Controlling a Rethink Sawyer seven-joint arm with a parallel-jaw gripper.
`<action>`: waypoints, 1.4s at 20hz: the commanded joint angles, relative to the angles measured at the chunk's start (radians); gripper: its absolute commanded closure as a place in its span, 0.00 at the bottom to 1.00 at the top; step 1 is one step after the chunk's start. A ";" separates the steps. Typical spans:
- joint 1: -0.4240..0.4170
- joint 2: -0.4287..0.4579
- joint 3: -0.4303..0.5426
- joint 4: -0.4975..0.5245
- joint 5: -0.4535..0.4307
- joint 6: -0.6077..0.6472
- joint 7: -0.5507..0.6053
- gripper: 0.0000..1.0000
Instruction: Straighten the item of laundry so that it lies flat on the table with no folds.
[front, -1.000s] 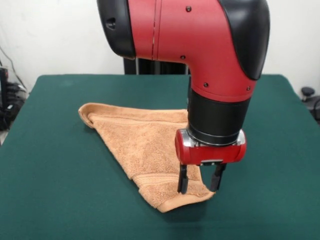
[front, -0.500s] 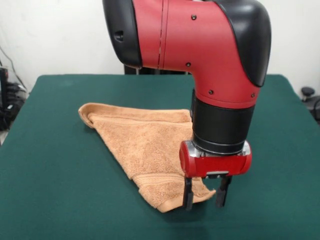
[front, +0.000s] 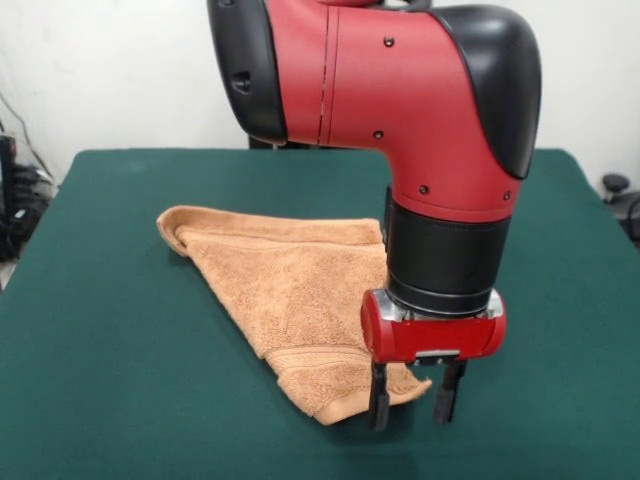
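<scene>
The orange-tan terry hand towel (front: 285, 290) is seen folded into a rough triangle on the dark green table (front: 110, 380), left of centre, with a woven band near its front corner. Its right edge is hidden behind the red and black arm. The gripper (front: 410, 400) is set open, its 2 fingers straddling the towel's front corner, nothing clamped.

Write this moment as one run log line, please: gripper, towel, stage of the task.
gripper: open, fingers astride towel's near corner | towel: folded into triangle on table | stage: corner not yet gripped, fold not opened
</scene>
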 joint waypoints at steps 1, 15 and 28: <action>0.035 0.007 0.070 0.112 0.014 -0.007 0.135 0.00; 0.019 -0.012 0.086 0.141 0.029 0.067 0.090 0.00; 0.014 -0.020 0.084 0.152 0.023 0.077 0.072 0.00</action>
